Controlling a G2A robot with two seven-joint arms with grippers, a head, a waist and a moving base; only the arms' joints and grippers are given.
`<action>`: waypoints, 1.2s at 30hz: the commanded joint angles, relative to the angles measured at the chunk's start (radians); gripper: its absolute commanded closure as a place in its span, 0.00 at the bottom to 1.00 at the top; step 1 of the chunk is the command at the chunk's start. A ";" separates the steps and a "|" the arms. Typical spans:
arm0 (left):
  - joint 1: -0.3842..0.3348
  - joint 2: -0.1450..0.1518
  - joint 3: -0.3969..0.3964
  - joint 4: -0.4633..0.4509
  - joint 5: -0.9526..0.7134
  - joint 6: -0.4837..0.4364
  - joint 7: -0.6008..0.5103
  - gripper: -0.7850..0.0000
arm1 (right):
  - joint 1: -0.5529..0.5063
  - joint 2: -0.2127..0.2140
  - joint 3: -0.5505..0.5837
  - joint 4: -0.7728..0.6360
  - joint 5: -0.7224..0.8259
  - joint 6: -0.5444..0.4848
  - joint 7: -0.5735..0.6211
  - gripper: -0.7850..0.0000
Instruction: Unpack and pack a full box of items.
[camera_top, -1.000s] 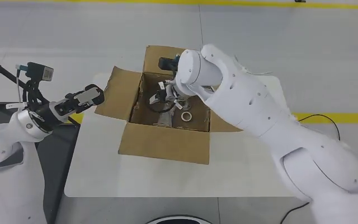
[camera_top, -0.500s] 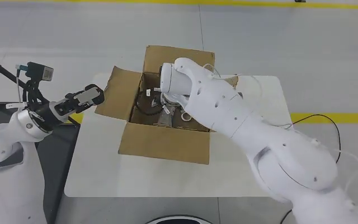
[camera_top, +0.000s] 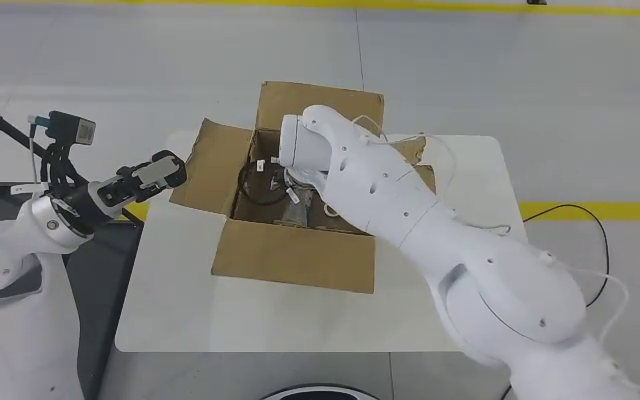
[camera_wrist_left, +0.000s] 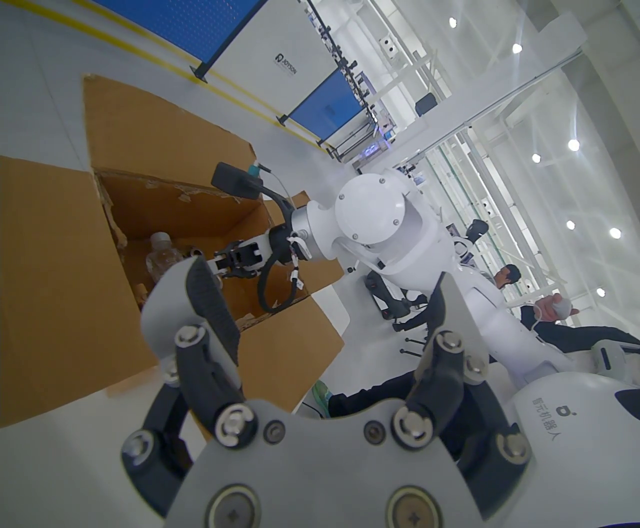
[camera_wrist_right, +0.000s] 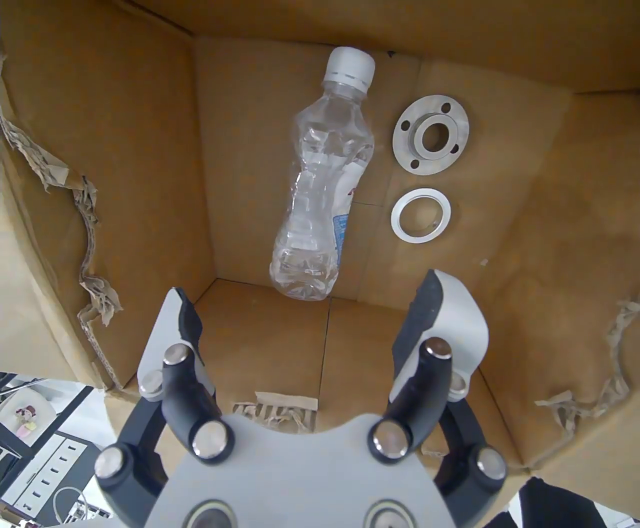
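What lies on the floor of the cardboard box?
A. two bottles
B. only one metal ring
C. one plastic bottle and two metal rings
C: the right wrist view shows the plastic bottle beside a holed metal ring and a thin metal ring, inside the box.

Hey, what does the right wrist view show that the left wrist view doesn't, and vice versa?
Right wrist view adds: a silver metal flange with four holes and a thin silver ring, flat on the floor of the brown cardboard box. Left wrist view adds: the open left end effector, outside the box. Both share: the box, the clear plastic bottle with a white cap lying inside, and the open right end effector, also inside.
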 joint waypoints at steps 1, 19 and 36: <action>0.000 0.000 0.000 0.000 0.000 0.000 0.000 0.00 | -0.024 -0.003 0.010 0.018 0.001 -0.013 -0.040 0.00; 0.000 0.000 0.000 0.000 0.000 0.000 0.000 0.00 | -0.087 -0.067 0.048 0.169 -0.025 -0.069 -0.124 0.00; 0.000 0.000 0.000 0.000 0.000 0.000 0.000 0.00 | -0.112 -0.131 0.075 0.305 -0.060 -0.138 -0.147 0.54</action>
